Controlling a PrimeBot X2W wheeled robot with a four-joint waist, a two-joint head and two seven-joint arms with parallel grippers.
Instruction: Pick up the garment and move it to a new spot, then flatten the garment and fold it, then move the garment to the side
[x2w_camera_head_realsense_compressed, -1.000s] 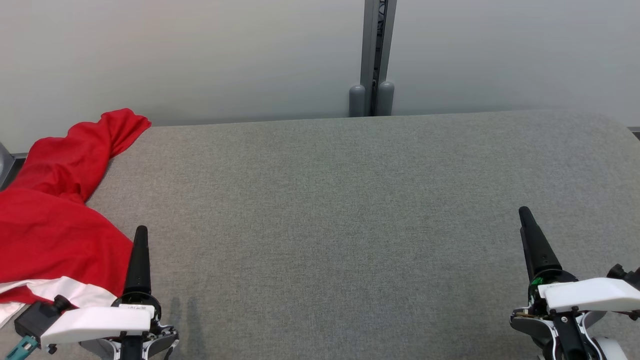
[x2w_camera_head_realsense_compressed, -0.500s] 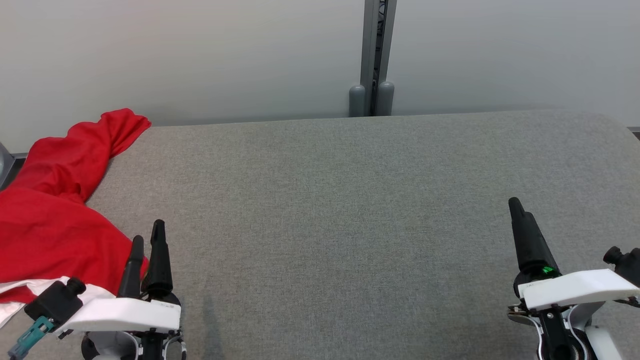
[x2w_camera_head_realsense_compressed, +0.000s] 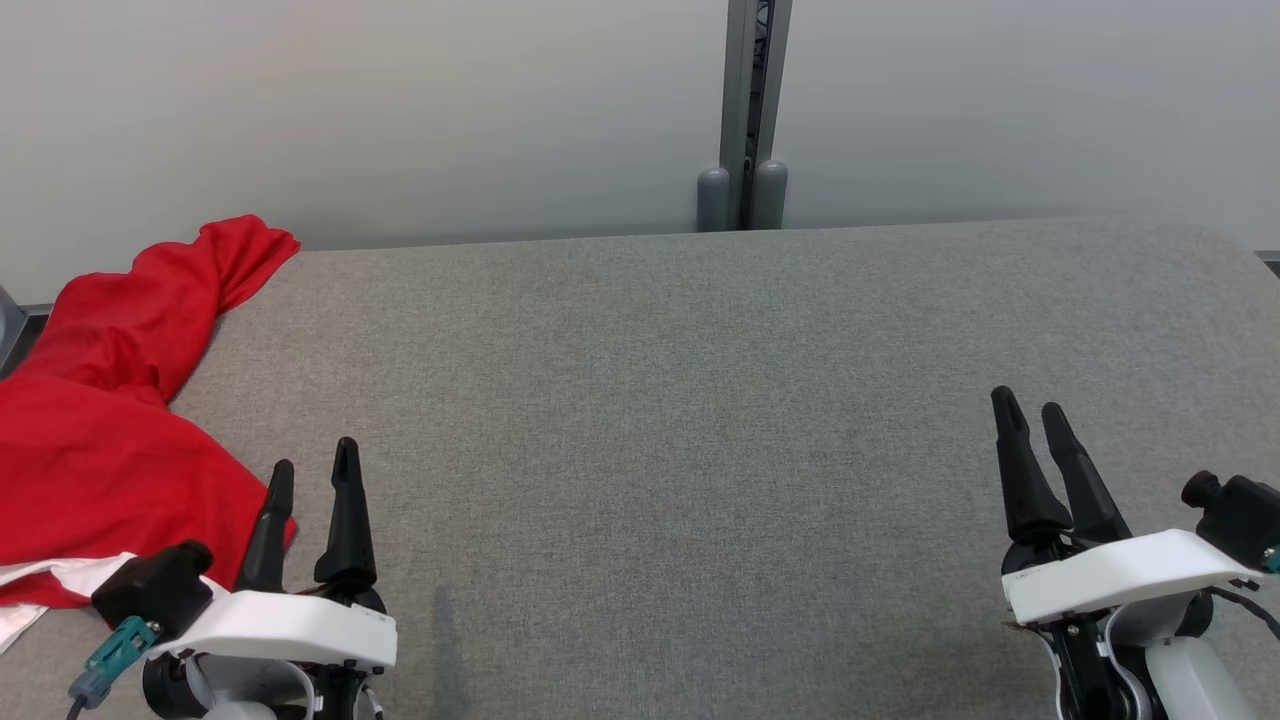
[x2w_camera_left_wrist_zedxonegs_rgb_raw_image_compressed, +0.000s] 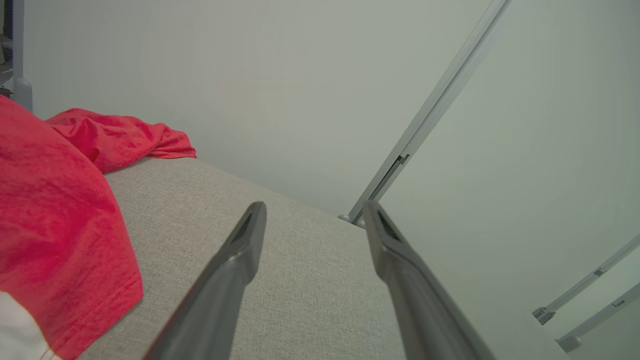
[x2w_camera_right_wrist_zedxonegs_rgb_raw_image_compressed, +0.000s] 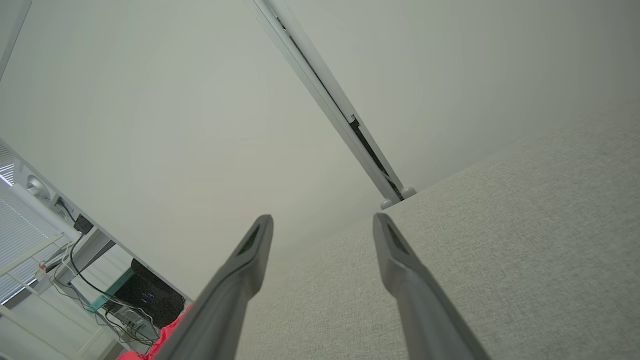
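Note:
The garment (x2w_camera_head_realsense_compressed: 110, 420) is red with a white part at its near edge, lying crumpled at the left end of the grey padded table (x2w_camera_head_realsense_compressed: 680, 420) and hanging partly over that end. My left gripper (x2w_camera_head_realsense_compressed: 314, 462) is open just right of the garment's near edge, nothing between its fingers. The left wrist view has the garment (x2w_camera_left_wrist_zedxonegs_rgb_raw_image_compressed: 55, 215) to the left of the open left gripper (x2w_camera_left_wrist_zedxonegs_rgb_raw_image_compressed: 312, 209). Over bare table at the lower right, my right gripper (x2w_camera_head_realsense_compressed: 1026, 406) stands open and empty. Through the right wrist view, the right gripper (x2w_camera_right_wrist_zedxonegs_rgb_raw_image_compressed: 322, 219) shows spread, and a sliver of the garment (x2w_camera_right_wrist_zedxonegs_rgb_raw_image_compressed: 165, 335) peeks at the bottom.
A pale wall stands behind the table with a grey vertical post (x2w_camera_head_realsense_compressed: 748, 110) at its middle. The table's far edge (x2w_camera_head_realsense_compressed: 700, 236) runs along the wall. Cables and equipment (x2w_camera_right_wrist_zedxonegs_rgb_raw_image_compressed: 100, 295) lie beyond the table's left end in the right wrist view.
Both arms have rolled, so that each gripper's two fingers now show apart. The left gripper moved right and forward, the right one left and forward. The garment has not moved.

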